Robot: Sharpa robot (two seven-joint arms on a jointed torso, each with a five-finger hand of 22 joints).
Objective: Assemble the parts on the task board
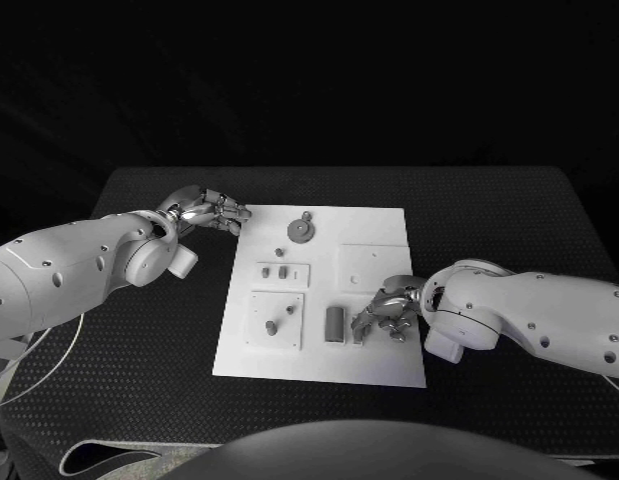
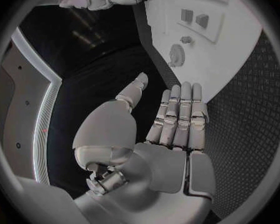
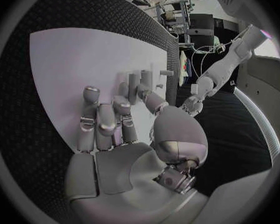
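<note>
The white task board point(image 1: 374, 225) lies in the middle of the black table. On it are a grey gear point(image 1: 301, 230), two small blocks point(image 1: 273, 270), short pegs point(image 1: 270, 325) and an upright grey block point(image 1: 335, 323). My right hand point(image 1: 386, 315) rests over the board's near right part, just right of that block. Its fingers point(image 3: 112, 107) are bent down toward the board and its thumb reaches beside the grey pieces point(image 3: 137, 79); I see nothing in its grip. My left hand point(image 1: 208, 212) hovers at the board's far left corner, fingers point(image 2: 180, 109) straight and empty, with the gear point(image 2: 176, 54) ahead of it.
Black textured table point(image 1: 511, 230) surrounds the board on all sides. A square recessed plate point(image 1: 371, 262) sits on the board's right half. A cable point(image 1: 28, 380) loops off the table's left edge.
</note>
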